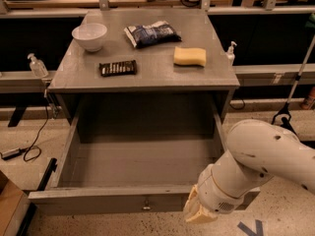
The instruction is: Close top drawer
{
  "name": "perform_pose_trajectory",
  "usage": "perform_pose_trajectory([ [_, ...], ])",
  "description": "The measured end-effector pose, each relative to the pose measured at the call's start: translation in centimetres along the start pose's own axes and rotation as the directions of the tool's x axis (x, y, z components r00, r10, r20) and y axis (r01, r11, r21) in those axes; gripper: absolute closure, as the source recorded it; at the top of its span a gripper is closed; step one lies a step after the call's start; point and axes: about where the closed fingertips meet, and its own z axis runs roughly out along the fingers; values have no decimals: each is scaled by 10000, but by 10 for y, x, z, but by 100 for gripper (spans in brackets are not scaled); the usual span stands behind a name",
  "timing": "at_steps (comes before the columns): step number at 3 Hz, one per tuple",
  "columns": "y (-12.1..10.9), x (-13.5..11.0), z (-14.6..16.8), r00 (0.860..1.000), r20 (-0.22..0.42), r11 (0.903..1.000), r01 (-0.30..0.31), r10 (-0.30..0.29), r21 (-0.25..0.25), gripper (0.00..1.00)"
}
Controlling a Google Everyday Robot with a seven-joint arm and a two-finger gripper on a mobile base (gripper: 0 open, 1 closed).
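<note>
By flat grey top drawer (98,200), gripper (199,213)

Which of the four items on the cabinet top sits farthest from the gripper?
The white bowl, rear left; the gripper is at the right end of the top drawer.

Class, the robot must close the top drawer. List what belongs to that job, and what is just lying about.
Belongs to the job: top drawer, pulled wide open; its knob; gripper, low at the drawer front's right end.

Lying about, on the cabinet top: white bowl, blue packet, yellow sponge, dark bar.
</note>
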Motion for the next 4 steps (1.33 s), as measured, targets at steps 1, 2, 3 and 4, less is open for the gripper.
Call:
perform_pose_trajectory([
  [1, -22, -11, 21, 9984, 139, 9955, 544, -556, 780, 100],
  [2, -36, -11, 31, 9975, 284, 9917, 614, -650, 1126, 100],
  [3, -63, -10, 37, 9946, 641, 9828, 690, -810, 1715, 100],
  [4, -63, -10, 37, 9946, 641, 9828, 690, -810, 1716, 100],
])
